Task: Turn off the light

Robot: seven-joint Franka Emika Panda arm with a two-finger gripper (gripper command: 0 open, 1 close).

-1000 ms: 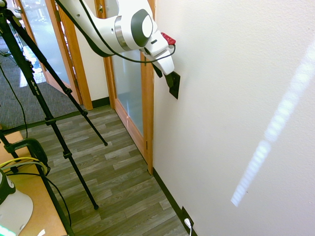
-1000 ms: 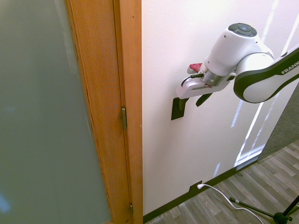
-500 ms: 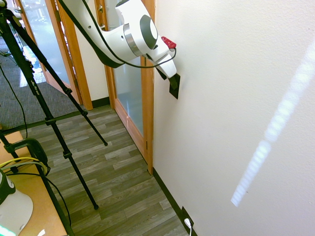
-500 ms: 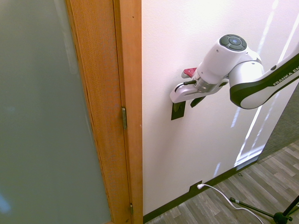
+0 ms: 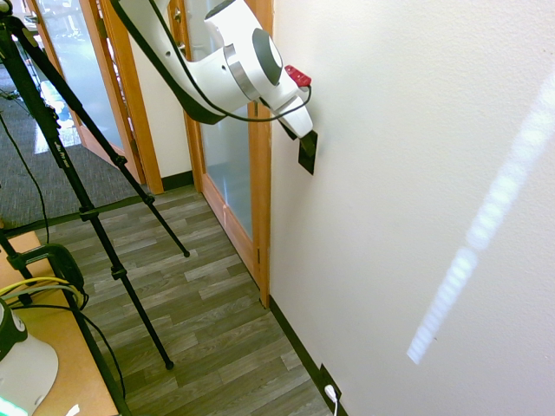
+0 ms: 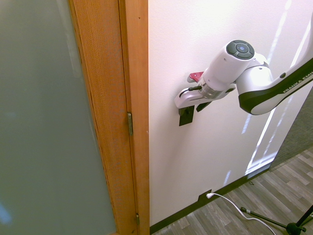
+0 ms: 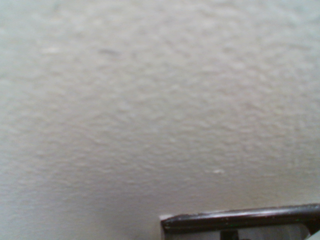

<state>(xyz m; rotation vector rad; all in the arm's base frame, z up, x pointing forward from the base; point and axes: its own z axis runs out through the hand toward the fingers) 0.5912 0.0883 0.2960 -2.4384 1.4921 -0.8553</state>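
In the first exterior view, going left to right: wooden door frame [image 5: 260,199] at centre-left, then the tool [image 5: 297,130] coming in from the upper left, its tip now sitting right on top of the switch [image 5: 307,154], a small black plate on the white wall [image 5: 408,173] just right of the frame. Compared with a second ago the arm is swinging in closer and tilting down, so more of the plate is getting covered. In the second exterior view the tool [image 6: 190,104] is sliding left toward the door frame [image 6: 127,117], now overlapping the upper part of the switch [image 6: 185,117]. Fingers are spread apart, holding nothing. Actual contact can't be told. Wrist view shows blurred wall and a dark edge at the bottom right. Judging: press is about to start, light not yet switched off.
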